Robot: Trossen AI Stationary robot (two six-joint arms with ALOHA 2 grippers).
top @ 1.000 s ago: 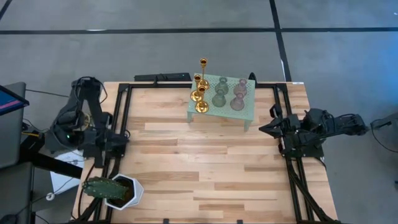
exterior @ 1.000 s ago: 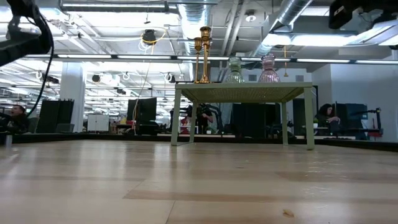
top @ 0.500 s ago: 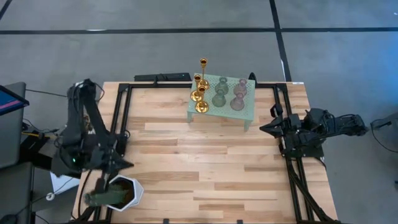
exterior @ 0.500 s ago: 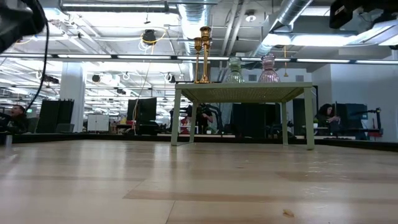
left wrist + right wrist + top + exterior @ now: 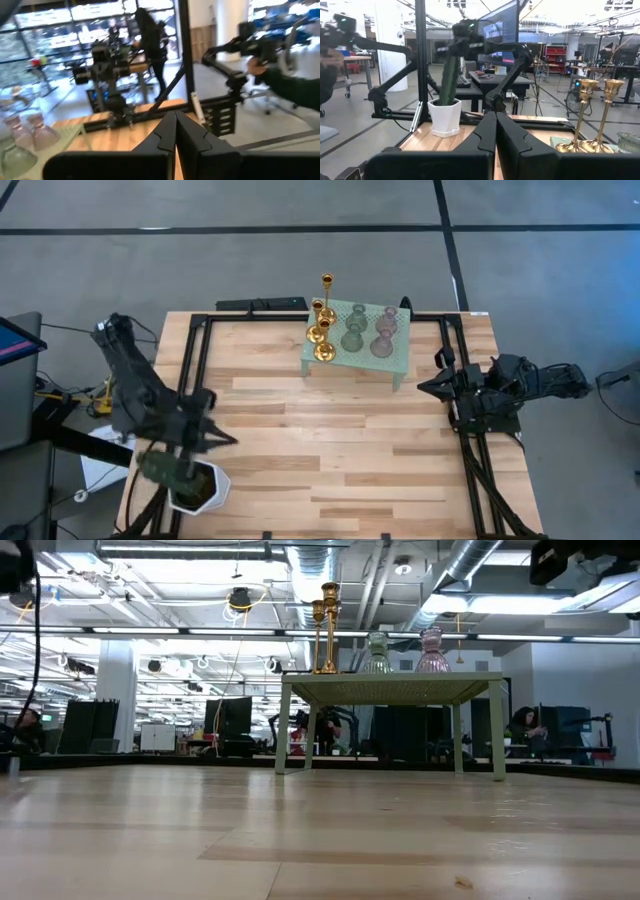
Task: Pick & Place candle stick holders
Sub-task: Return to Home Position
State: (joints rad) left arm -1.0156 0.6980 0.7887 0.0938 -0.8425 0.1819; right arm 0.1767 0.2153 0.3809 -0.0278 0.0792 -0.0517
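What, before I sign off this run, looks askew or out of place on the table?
Nothing stands out. All seven candle stick holders stand upright on the mint-green stand, grouped by colour; the cactus pot is upright too.

A pale wooden plank table [image 5: 330, 450] stands on a grey concrete floor [image 5: 300, 270] crossed by dark lines. Beyond it lies a wide workshop hall with silver ceiling ducts [image 5: 465, 560], long strip lights [image 5: 200, 632], a white column [image 5: 117, 690] and dark monitors on desks [image 5: 232, 717].
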